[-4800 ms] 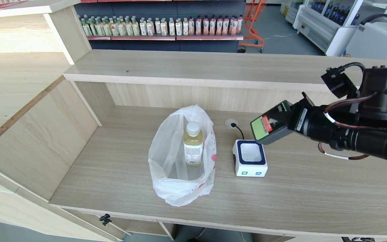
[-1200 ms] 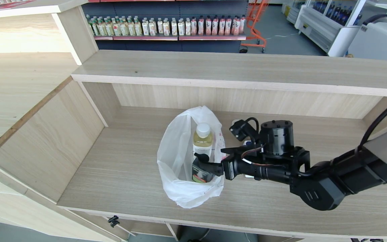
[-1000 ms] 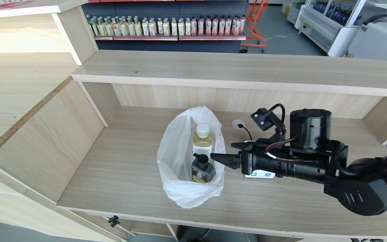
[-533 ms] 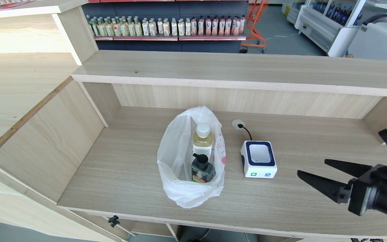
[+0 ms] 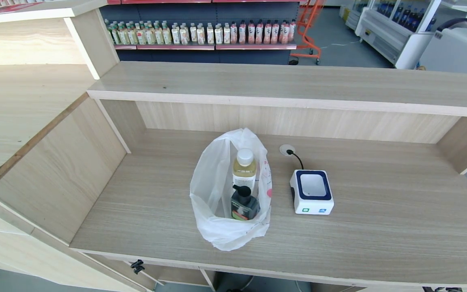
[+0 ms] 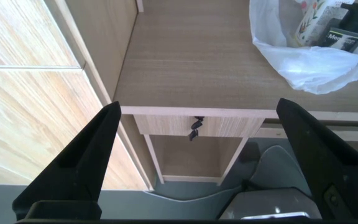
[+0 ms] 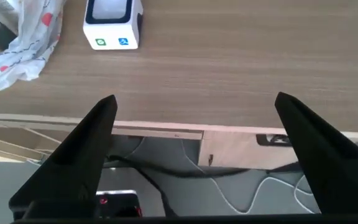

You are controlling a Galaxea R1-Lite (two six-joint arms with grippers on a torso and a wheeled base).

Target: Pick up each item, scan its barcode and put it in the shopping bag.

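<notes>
Right gripper [image 7: 196,98] has pulled back off the counter [image 5: 379,235] and sits at its front edge, fingers spread wide and empty. Left gripper [image 6: 197,107] same: wide, empty, at the front edge. Pump bottle [image 5: 243,204] released, now upright in the shopping bag [image 5: 207,190], just in front of the drink bottle [image 5: 244,170]. Bag wall hides both bases. Scanner [image 5: 311,197] sits beside the bag, unmoved. Behind: raised ledge [image 5: 298,81], shop shelves of bottles [image 5: 201,32].

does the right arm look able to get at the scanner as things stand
Probably yes: the right claw is open just off the counter, with bare wood between it and the scanner; the shopping bag sits to one side, not in the path.
</notes>
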